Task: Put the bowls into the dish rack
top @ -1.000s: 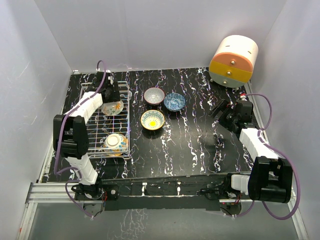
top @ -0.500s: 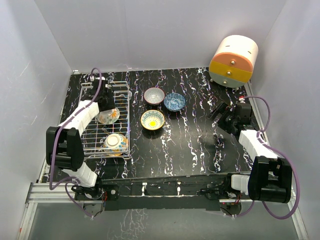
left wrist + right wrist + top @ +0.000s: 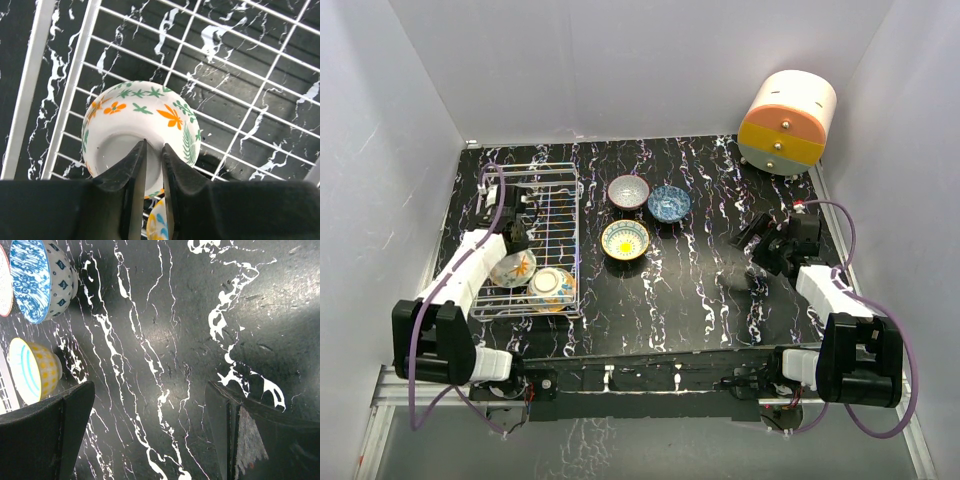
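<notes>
The dish rack [image 3: 556,176] stands at the left, its rim [image 3: 28,85] showing in the left wrist view. An orange floral bowl [image 3: 512,268] [image 3: 150,107] lies tilted in it, foot towards the wrist camera, beside a yellow-patterned bowl [image 3: 552,285] [image 3: 156,226]. My left gripper [image 3: 517,233] [image 3: 152,145] grips the floral bowl's foot, shut to a narrow slit with its rim between its fingers. Three bowls sit on the table: grey [image 3: 628,191], blue [image 3: 668,203] [image 3: 32,282] and yellow-rimmed [image 3: 625,240] [image 3: 32,371]. My right gripper [image 3: 765,240] [image 3: 150,430] is open over bare table.
A big cream, orange and yellow drum [image 3: 787,120] stands at the back right corner. White walls close in the black marbled table [image 3: 700,280] on three sides.
The left arm drew back towards the near left, and the floral bowl went from the rack's middle to its near end. Its jaws closed from wide to a slit. The right arm barely moved.
</notes>
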{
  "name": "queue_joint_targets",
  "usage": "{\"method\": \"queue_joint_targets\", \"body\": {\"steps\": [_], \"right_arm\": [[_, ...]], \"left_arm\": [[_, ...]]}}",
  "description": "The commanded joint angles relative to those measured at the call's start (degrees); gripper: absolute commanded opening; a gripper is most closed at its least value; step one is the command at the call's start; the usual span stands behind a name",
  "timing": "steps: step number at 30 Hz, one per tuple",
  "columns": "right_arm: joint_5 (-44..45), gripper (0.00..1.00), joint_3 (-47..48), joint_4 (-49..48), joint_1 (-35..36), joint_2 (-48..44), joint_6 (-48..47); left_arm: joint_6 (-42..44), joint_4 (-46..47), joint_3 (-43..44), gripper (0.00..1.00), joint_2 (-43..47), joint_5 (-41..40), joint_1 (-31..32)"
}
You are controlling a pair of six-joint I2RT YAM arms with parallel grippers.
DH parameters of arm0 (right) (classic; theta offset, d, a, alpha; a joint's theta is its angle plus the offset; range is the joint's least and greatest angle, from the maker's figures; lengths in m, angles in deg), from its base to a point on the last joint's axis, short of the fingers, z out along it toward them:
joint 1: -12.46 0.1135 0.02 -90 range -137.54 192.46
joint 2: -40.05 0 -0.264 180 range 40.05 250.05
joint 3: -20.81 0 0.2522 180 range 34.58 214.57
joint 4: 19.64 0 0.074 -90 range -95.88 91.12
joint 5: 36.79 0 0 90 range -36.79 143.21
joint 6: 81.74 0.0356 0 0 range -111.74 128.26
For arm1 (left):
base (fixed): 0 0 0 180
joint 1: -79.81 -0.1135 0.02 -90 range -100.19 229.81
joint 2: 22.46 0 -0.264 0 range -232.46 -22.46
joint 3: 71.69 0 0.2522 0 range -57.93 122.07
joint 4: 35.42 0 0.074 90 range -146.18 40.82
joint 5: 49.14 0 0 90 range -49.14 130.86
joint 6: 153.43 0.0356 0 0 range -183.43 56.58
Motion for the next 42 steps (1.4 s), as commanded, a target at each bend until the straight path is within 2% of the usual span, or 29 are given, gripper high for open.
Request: {"method": "queue_joint_targets", "body": {"steps": [1,7,11,18,23,36,42], "right_arm": [[-1.65,0.95,-1.24,-3.6,-0.36,-2.61,-0.42],[-2.3,0.95,-2.64,-3.5,-0.33,-3.74,-0.6],[-2.32,0.95,-2.35,-2.74,-0.35,-4.27,-0.94],[-2.2,0.95,-1.78,-2.26,-0.39,-4.53,-0.87],[-1.98,0.95,-1.14,-1.74,-0.39,-4.3,-1.21],[-1.15,0.95,-1.58,-0.98,-0.38,-4.32,-2.25],[-0.99,0.95,-1.73,-1.16,-0.4,-3.91,-2.41]], "left_arm": [[-3.8,-6.83,-4.22,0.16,3.12,-1.15,-1.63],[-5.66,-6.65,-9.12,0.16,7.52,2.59,-5.14],[-6.19,-7.67,-8.46,0.16,12.56,3.8,-5.2],[-6.73,-9.05,-2.86,0.38,18.21,6.67,-5.2],[-6.51,-7.54,-2.01,0.44,16.57,6.92,-5.2],[-8.1,8.03,-1.68,0.46,7.19,4.74,-5.2],[-6.96,9.18,-0.4,0.46,0.84,-0.59,-5.2]]}}
